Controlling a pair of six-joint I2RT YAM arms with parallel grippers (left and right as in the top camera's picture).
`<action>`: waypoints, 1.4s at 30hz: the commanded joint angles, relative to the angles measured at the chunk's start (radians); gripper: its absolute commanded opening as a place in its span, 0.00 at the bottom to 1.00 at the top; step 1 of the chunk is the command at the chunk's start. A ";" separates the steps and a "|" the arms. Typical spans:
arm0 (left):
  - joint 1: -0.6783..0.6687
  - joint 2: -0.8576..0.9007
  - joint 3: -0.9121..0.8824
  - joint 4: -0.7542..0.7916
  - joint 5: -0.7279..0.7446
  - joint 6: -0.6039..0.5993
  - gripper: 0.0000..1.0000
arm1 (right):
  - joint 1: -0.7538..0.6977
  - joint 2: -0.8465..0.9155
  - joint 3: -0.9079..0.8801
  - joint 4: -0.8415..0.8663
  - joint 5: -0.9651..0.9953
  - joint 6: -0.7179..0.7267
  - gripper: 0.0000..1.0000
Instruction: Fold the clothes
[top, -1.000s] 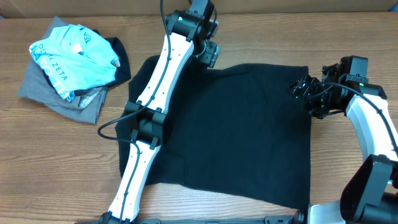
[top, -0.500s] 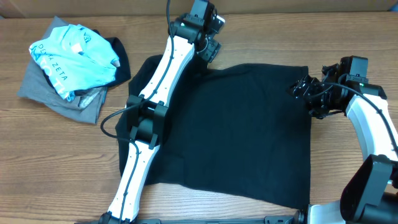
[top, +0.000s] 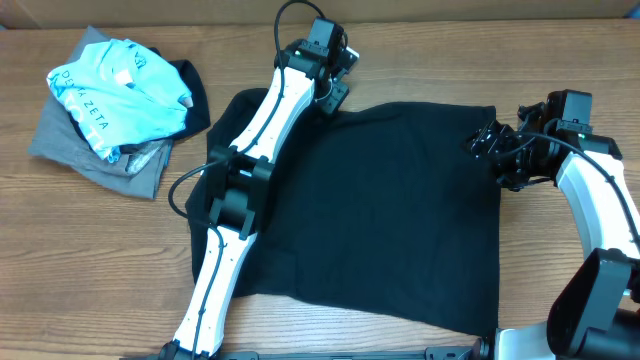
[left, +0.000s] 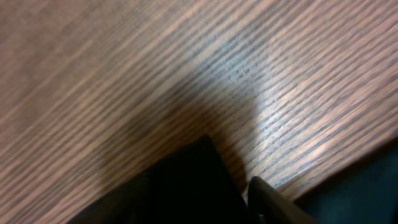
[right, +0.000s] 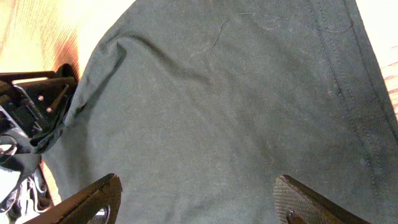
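Note:
The black T-shirt (top: 390, 200) lies spread flat in the middle of the table. My left gripper (top: 336, 92) is at its far edge. In the left wrist view its fingers (left: 245, 193) are half open over bare wood and look empty, with the shirt's edge (left: 373, 196) at the lower right. My right gripper (top: 487, 143) is at the shirt's far right corner. In the right wrist view its fingers (right: 199, 202) are wide open just above the black fabric (right: 217, 106) and hold nothing. A light blue lettered tee (top: 115, 90) lies on a grey garment (top: 70, 145) at the far left.
A dark garment (top: 195, 95) pokes out from under the pile at the far left. My left arm (top: 240, 190) stretches across the shirt's left side. The wooden table (top: 90, 260) shows bare on the left and along the far edge.
My left gripper came down at the shirt's far edge. The shirt, the pile and the right arm have not moved.

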 joint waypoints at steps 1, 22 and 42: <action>0.013 -0.017 -0.017 0.027 -0.006 0.007 0.45 | 0.001 -0.001 0.025 -0.003 0.006 -0.003 0.82; 0.081 -0.039 0.502 -0.425 -0.320 -0.174 0.04 | 0.001 -0.001 0.025 -0.029 0.006 -0.004 0.81; 0.078 -0.119 0.508 -0.751 -0.308 -0.266 0.40 | 0.001 -0.001 0.100 0.006 0.002 -0.031 0.79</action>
